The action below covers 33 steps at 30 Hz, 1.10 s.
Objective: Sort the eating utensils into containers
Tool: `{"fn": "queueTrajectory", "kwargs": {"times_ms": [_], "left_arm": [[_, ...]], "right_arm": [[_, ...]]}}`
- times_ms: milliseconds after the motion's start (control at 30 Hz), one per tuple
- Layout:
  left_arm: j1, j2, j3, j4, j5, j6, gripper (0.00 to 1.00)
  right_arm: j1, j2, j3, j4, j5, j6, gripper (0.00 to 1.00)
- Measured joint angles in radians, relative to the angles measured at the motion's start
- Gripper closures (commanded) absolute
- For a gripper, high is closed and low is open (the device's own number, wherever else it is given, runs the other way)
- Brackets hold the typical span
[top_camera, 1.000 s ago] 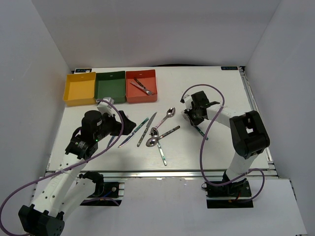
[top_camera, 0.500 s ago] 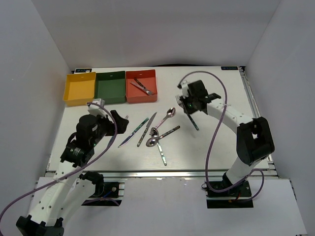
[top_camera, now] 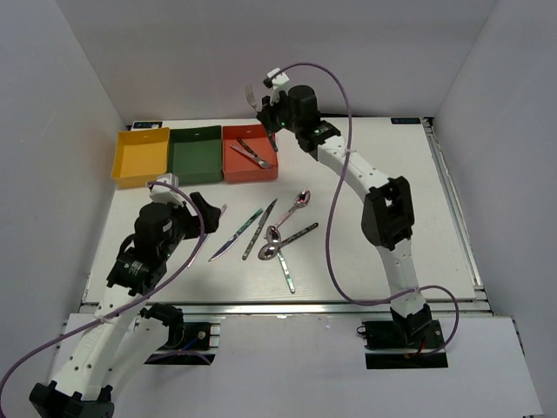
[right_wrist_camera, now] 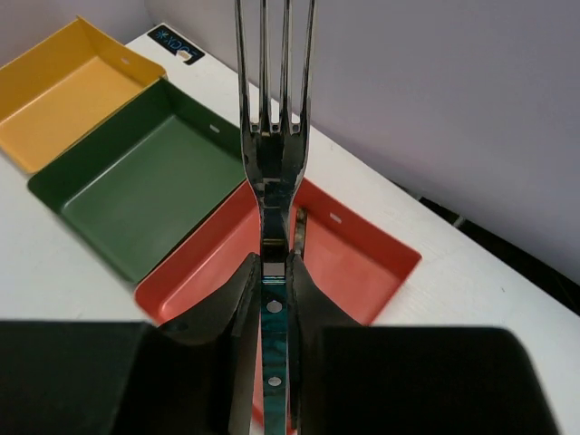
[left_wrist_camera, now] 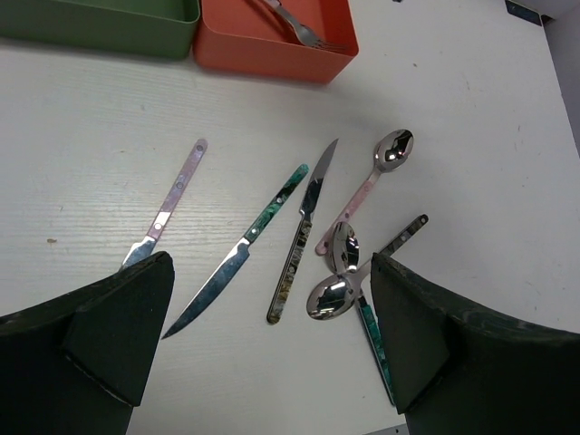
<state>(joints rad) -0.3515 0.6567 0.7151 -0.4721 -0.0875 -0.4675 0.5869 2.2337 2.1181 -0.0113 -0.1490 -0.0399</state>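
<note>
Up at the far side of the table (top_camera: 392,192), the right claw (right_wrist_camera: 272,272) is pinched narrow on the green handle of a fork (right_wrist_camera: 272,154). It holds the fork in the air by the red bin (right_wrist_camera: 362,263), tines pointing away from the wrist. Two pieces of cutlery (top_camera: 251,154) lie crossed inside that bin, and at least one is a fork. The green bin (top_camera: 196,152) sits beside it in the same row, then the yellow bin (top_camera: 139,157). The left claw (left_wrist_camera: 269,299) stands wide and holds nothing, hanging over the loose cutlery near the middle of the table. Below it lie a pink-handled knife (left_wrist_camera: 168,208), a green-handled knife (left_wrist_camera: 245,245) and a dark-handled knife (left_wrist_camera: 304,227), side by side but apart. To their right is a pink-handled spoon (left_wrist_camera: 372,181) and two more spoons (left_wrist_camera: 331,294) with bowls touching, a dark-handled one crossed over a green-handled one.
</note>
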Motion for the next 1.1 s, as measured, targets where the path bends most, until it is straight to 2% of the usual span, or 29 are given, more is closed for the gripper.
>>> {"fn": "queueTrajectory", "kwargs": {"times_ms": [267, 400, 433, 467, 600, 633, 700, 733, 767, 933, 1000, 1100], "left_arm": [[0.014, -0.013, 0.0, 0.002, 0.026, 0.001, 0.02], [0.016, -0.013, 0.0, 0.002, 0.043, 0.003, 0.02], [0.016, -0.013, 0.0, 0.002, 0.047, 0.004, 0.02], [0.016, -0.013, 0.0, 0.002, 0.048, 0.004, 0.02], [0.016, -0.024, 0.0, 0.002, 0.051, 0.005, 0.02], [0.016, -0.028, 0.0, 0.002, 0.051, 0.005, 0.02], [0.016, -0.035, 0.0, 0.002, 0.051, 0.005, 0.02], [0.016, -0.036, 0.0, 0.002, 0.051, 0.005, 0.02], [0.016, -0.037, 0.0, 0.002, 0.051, 0.005, 0.02], [0.016, -0.028, 0.0, 0.001, 0.047, 0.004, 0.02], [0.016, -0.023, 0.0, 0.001, 0.043, 0.004, 0.02], [0.016, -0.004, 0.0, 0.002, 0.042, 0.004, 0.02]], "right_arm": [[0.007, 0.278, 0.167, 0.167, -0.026, -0.028, 1.0], [0.009, 0.33, 0.168, 0.18, -0.019, -0.042, 0.99], [0.011, 0.332, 0.159, 0.183, -0.016, -0.044, 0.91], [0.011, 0.332, 0.154, 0.185, -0.014, -0.046, 0.72], [0.013, 0.328, 0.135, 0.197, -0.008, -0.047, 0.47], [0.013, 0.325, 0.132, 0.193, -0.007, -0.047, 0.31], [0.013, 0.309, 0.126, 0.174, -0.006, -0.05, 0.3], [0.013, 0.297, 0.126, 0.158, -0.005, -0.053, 0.28], [0.013, 0.28, 0.125, 0.138, -0.003, -0.053, 0.11], [0.017, 0.069, 0.051, 0.048, 0.072, -0.042, 0.11], [0.027, -0.079, -0.032, 0.008, 0.166, -0.016, 0.11], [0.038, -0.357, -0.241, -0.035, 0.31, 0.058, 0.11]]}}
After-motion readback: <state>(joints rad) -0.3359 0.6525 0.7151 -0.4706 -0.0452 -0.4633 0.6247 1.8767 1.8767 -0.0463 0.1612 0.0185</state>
